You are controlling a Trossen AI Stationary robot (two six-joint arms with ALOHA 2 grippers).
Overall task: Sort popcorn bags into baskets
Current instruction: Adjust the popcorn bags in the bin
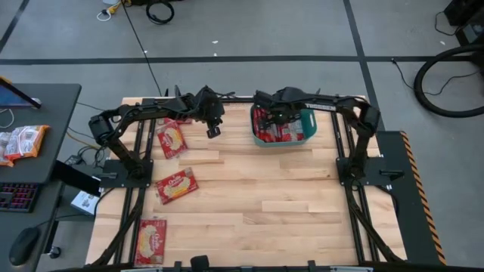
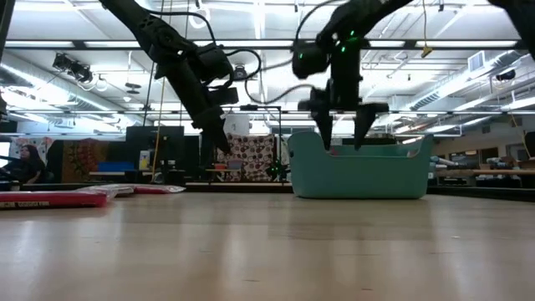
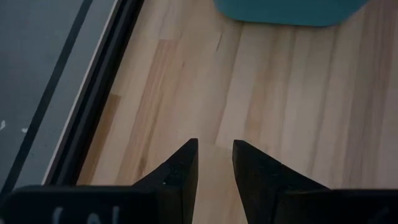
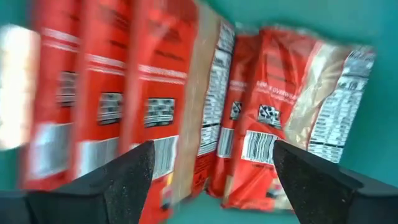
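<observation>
Right gripper (image 2: 343, 138) spread wide, empty, hanging over the teal basket (image 1: 306, 130) with popcorn bags (image 4: 161, 93) standing inside. Left gripper (image 1: 214, 130) empty, fingers slightly parted, above bare table (image 1: 287, 196). Four bags (image 1: 176, 185) remain flat; light, crinkly, probably slippery. Pinch an edge.

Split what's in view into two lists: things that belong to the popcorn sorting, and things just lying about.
Belongs to the job:
- teal basket, packets already inside
- four popcorn bags on the table
- right gripper, open above the basket

Lying about:
- orange-and-white packets on the side desk
- keyboard
- mouse
</observation>
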